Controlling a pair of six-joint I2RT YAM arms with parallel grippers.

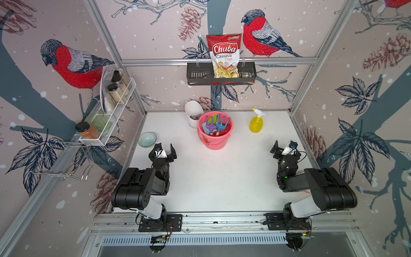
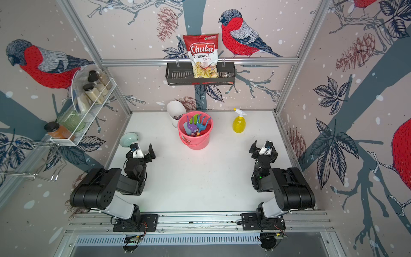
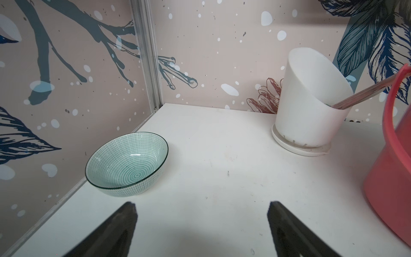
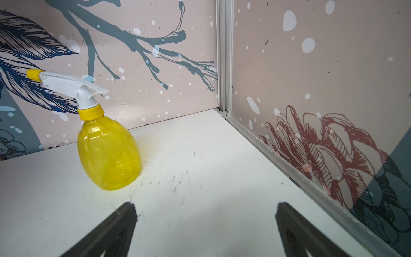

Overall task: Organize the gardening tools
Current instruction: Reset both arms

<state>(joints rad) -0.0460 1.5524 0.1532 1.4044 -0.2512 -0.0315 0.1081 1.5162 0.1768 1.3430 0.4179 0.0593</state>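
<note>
Left pincer (image 3: 202,210) is hanging over the white surface (image 1: 222,178) by its left edge, spread wide and gripping nothing. It is pointing toward a green bowl (image 3: 126,164) that is sitting against that edge. Right pincer (image 4: 206,210) is hanging by the right edge, also spread wide and gripping nothing. It is facing the yellow spray bottle (image 4: 109,153), which is standing upright near the far right corner, well apart from it. A pink bucket (image 1: 220,144) is sitting near the middle of the far edge. Standing in it with their heads sticking up are the purple rake (image 1: 210,126), the blue fork (image 1: 221,126), the green spade (image 1: 214,116), the light-blue trowel (image 1: 205,129) and a red shovel (image 1: 223,133) that is mostly hiding. A white pot (image 1: 192,110) is standing just beside the bucket, at the far edge.
</note>
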